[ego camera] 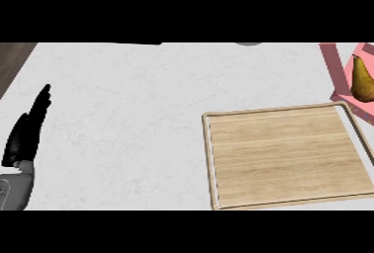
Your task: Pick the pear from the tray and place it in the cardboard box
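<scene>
**Only the left hand shows; the pear lies at the far right**

At the left edge the left hand (25, 133) rests over the counter (131, 99), its fingers straight, close together and pointing up, holding nothing. It is well apart from everything the task concerns. The right hand is not in view, so nothing can be said of it.

Right of centre lies a shallow tan box (208, 163) with a low raised rim; nothing lies in it. Just beyond its far right corner is a pink tray (330, 62), cut off by the view's edge. On it lies the pear (361, 81), yellow-brown, its narrow neck pointing away from the robot and its broad end nearer.

The pear is probably light and fairly stiff, but its smooth, rounded skin could slip or roll, and it would likely bruise if squeezed. The best hold seems to be around the broad belly, fingers on one side and thumb on the other, not the tapering neck.
</scene>
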Controlling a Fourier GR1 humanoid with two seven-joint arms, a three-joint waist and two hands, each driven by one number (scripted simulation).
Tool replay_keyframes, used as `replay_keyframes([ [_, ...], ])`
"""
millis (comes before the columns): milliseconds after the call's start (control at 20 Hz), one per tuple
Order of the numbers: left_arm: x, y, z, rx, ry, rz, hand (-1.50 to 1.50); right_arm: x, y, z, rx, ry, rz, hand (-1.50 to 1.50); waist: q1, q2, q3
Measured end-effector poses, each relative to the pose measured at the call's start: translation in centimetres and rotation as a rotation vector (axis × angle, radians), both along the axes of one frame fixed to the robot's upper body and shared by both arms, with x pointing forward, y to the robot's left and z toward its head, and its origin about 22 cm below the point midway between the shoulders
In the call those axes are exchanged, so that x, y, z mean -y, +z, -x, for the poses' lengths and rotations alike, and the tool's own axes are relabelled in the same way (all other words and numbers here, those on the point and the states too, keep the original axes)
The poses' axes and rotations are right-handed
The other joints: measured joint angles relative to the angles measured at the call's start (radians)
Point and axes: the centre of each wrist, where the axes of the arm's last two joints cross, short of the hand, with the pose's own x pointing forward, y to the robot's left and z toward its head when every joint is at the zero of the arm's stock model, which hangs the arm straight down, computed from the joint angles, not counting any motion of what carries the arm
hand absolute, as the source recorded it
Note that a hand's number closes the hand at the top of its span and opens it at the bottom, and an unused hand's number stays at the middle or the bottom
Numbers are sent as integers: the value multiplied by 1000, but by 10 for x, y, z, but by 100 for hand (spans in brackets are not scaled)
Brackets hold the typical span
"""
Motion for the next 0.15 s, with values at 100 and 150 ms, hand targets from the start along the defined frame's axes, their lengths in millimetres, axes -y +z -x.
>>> replay_keyframes([
  [100, 1, -1, 0, -1, 3, 3, 0, 6, 1, 8, -20, -6, 15, -150, -4, 0, 1],
  [150, 1, -1, 0, 1, 1, 3, 0, 8, 3, 10, -25, -11, 22, -150, -4, 0, 2],
])
